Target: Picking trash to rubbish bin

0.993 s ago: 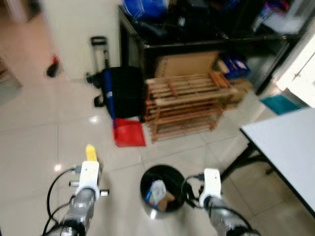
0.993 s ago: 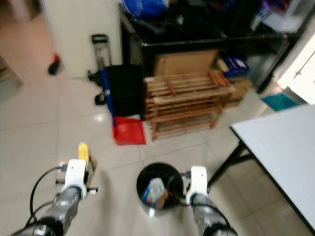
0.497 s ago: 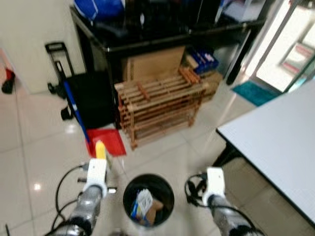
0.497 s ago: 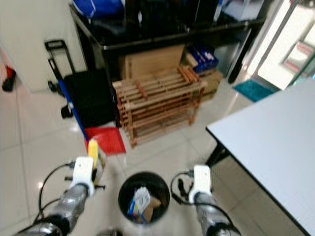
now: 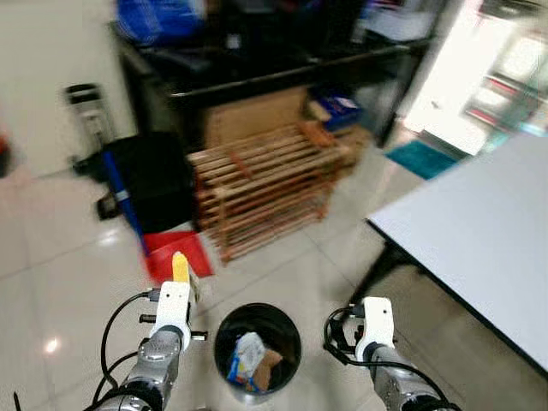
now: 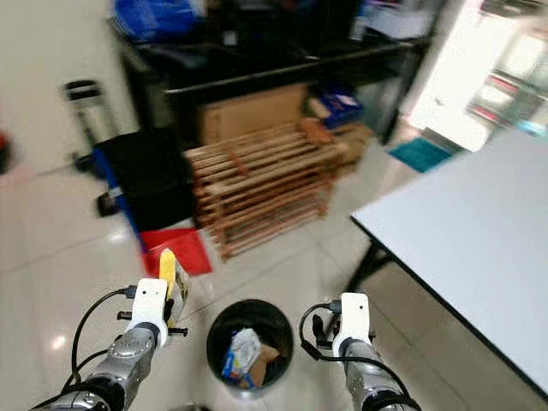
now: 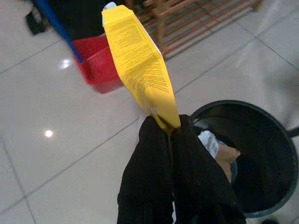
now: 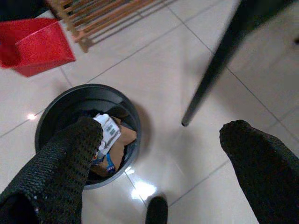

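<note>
Black bin (image 5: 257, 344) on the pale tiled floor (image 5: 77, 265), between the two arms, open-topped, partly filled: a crumpled white printed wrapper (image 8: 108, 132), something brown like card or paper (image 8: 122, 140) beside it, and a scrap of blue (image 8: 108, 164) low against the wall. Left gripper (image 7: 172, 128) clamped together on one end of a flattened yellow carton (image 7: 140, 65), held up in the air just beside the bin's rim, not over the opening; carton pointing up and away from the fingers, fine print on its face, a whitish tip at the far end. Right gripper (image 8: 159, 140) spread wide apart, holding nothing, hanging above the floor on the bin's other side, near a black table leg (image 8: 219, 60). Red dustpan (image 5: 175, 255) on the floor just behind the bin, leaning by a black bag (image 5: 154, 180) with a blue handle across it. Slatted wooden rack (image 5: 261, 184) beyond, against a dark shelf unit (image 5: 257, 60) with a cardboard box (image 5: 253, 116) under it. White tabletop (image 5: 479, 231) at the right.
</note>
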You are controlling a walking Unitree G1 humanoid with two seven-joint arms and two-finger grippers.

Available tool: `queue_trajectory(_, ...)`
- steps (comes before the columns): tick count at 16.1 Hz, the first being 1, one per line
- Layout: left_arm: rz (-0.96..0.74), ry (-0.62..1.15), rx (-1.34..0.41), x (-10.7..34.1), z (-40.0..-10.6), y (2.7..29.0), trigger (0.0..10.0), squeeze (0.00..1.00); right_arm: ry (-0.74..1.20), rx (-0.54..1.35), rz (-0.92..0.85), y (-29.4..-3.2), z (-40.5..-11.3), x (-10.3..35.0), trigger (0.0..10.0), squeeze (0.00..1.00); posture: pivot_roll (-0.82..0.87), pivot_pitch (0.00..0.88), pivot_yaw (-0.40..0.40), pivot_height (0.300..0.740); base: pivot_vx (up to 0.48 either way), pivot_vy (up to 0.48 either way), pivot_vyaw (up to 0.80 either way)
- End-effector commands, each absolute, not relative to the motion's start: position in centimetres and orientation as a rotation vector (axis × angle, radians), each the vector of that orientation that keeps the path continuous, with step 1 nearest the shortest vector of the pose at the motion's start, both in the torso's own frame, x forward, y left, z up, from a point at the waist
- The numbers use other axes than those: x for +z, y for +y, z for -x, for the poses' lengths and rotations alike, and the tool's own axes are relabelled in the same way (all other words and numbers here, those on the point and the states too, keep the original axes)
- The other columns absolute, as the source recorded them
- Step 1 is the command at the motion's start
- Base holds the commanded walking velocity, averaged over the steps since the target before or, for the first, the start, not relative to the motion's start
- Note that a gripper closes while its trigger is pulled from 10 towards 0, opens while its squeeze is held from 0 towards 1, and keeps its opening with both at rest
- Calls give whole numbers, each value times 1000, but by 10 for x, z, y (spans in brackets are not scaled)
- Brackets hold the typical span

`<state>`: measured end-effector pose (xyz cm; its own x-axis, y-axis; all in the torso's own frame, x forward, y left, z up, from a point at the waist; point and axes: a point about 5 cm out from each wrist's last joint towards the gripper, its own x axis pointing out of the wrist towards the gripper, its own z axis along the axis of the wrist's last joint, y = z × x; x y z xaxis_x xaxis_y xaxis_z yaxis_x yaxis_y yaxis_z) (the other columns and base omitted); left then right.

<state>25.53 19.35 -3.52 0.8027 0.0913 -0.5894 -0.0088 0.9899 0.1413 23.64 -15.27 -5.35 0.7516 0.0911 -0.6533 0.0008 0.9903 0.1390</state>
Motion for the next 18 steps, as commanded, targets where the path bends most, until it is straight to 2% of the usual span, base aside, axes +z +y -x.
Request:
queue_trajectory(1,-136,638,35,-35,-257,188,10000,0,734,56,-133,-154,-236,-54,10000,0,18,46,-77,740,375,0,-800)
queue_trajectory(3,-137,638,35,-35,-257,188,10000,0,729,52,-135,-154,-236,-54,10000,0,17,45,-77,740,379,0,-344)
queue_trajectory(12,-140,647,34,-37,-255,188,10000,0,733,66,-136,-152,-236,-54,10000,0,16,47,-76,740,0,0,0)
queue_trajectory(18,-141,656,-51,-36,-258,174,10000,0,775,302,-222,-133,-233,-55,10000,0,4,55,-76,740,0,0,0)
